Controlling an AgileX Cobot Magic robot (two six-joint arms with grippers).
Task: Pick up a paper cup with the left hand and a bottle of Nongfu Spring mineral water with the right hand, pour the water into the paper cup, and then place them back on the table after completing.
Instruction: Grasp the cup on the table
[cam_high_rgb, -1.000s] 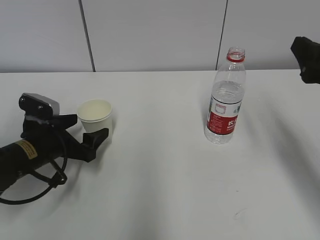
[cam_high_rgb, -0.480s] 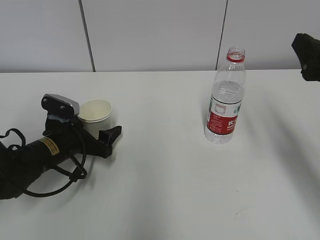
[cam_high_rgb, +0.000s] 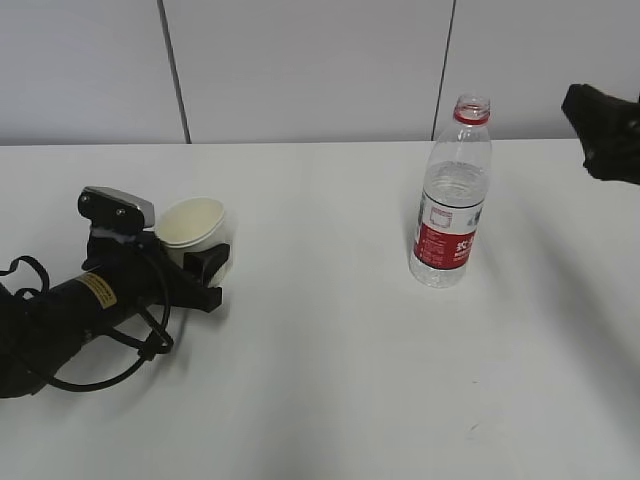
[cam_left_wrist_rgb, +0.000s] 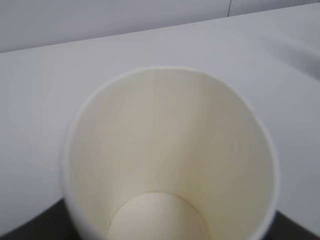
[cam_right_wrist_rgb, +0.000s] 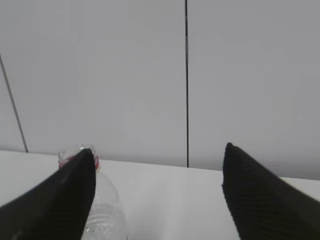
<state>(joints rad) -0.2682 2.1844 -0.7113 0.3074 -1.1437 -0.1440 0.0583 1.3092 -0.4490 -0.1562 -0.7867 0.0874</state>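
We see the two black, textured fingers (cam_right_wrist_rgb: 55, 200) of the right hand's gripper (cam_right_wrist_rgb: 160, 200) spread wide apart at the lower corners, with nothing between them. Behind the left finger stands a clear plastic bottle (cam_right_wrist_rgb: 102, 210) with a red neck ring and no cap, on the white tabletop (cam_right_wrist_rgb: 170, 200). Beyond it rises a pale grey panelled wall (cam_right_wrist_rgb: 125, 75) with thin dark vertical seams.
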